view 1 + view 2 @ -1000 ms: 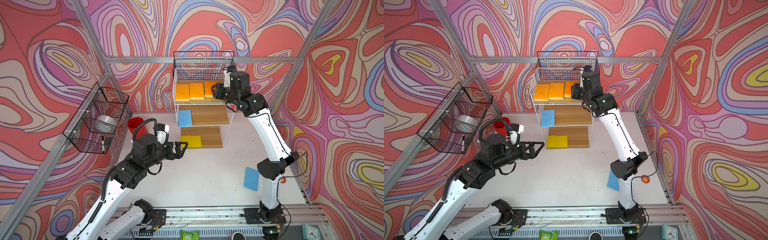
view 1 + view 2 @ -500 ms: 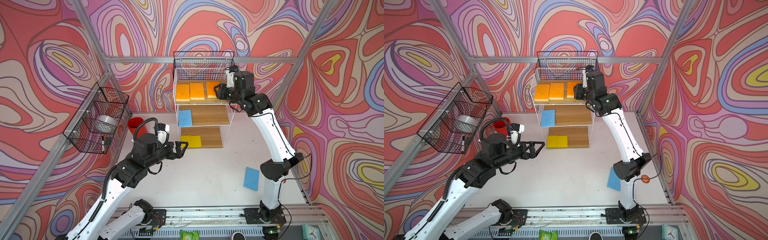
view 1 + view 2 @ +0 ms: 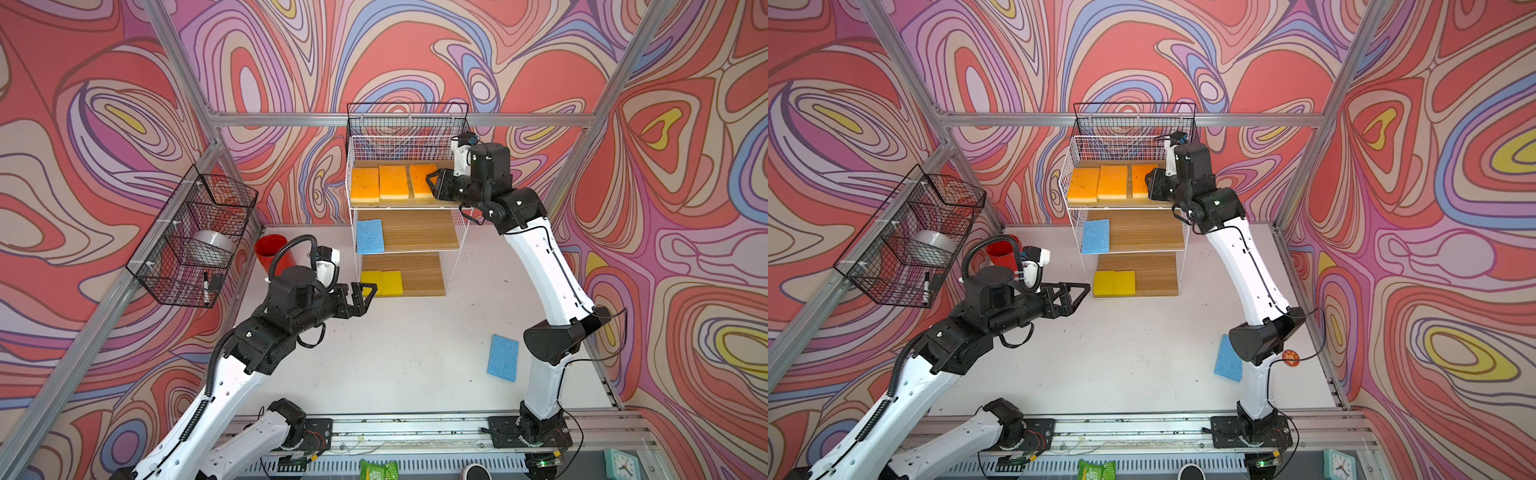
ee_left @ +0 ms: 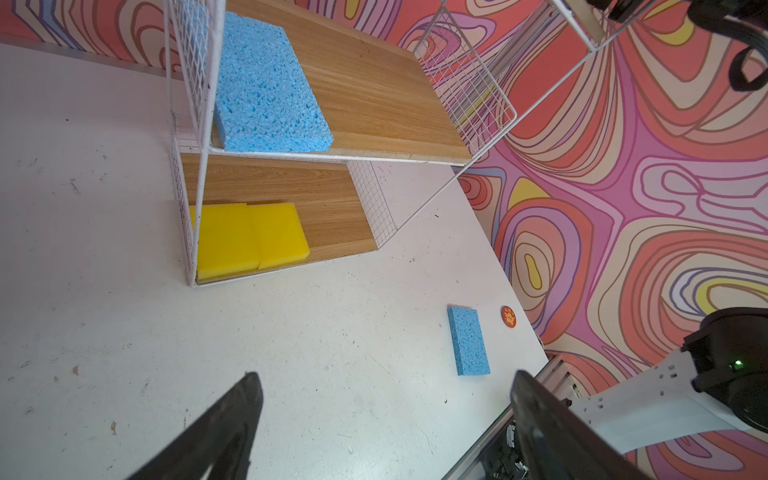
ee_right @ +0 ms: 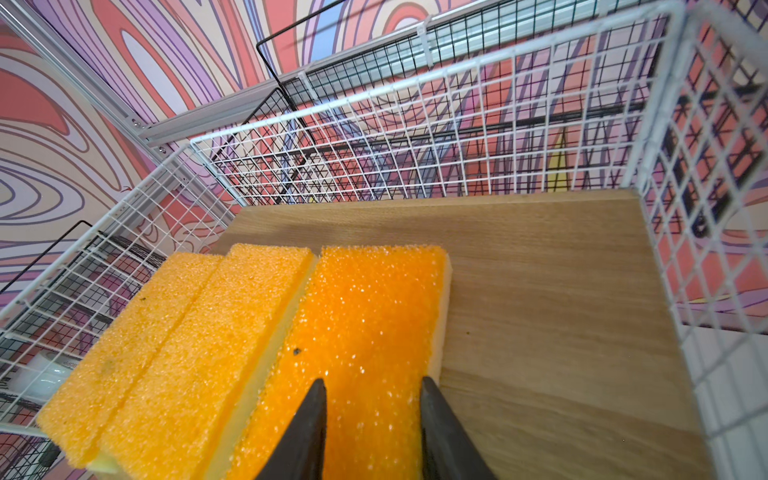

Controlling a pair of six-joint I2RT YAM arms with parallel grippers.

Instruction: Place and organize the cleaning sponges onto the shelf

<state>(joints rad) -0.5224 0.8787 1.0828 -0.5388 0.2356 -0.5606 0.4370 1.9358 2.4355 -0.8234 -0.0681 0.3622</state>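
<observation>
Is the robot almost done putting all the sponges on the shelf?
Nearly. Done: three orange sponges sit on the shelf's top board, one blue sponge on the middle board, two yellow sponges on the bottom. In hand: nothing. The right gripper hangs open over an orange sponge, and the left gripper is open and empty. Left: a second blue sponge lies on the table.

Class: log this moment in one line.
left gripper: open, empty | right gripper: open above rightmost orange sponge, top tier | remaining: one blue sponge on table
</observation>
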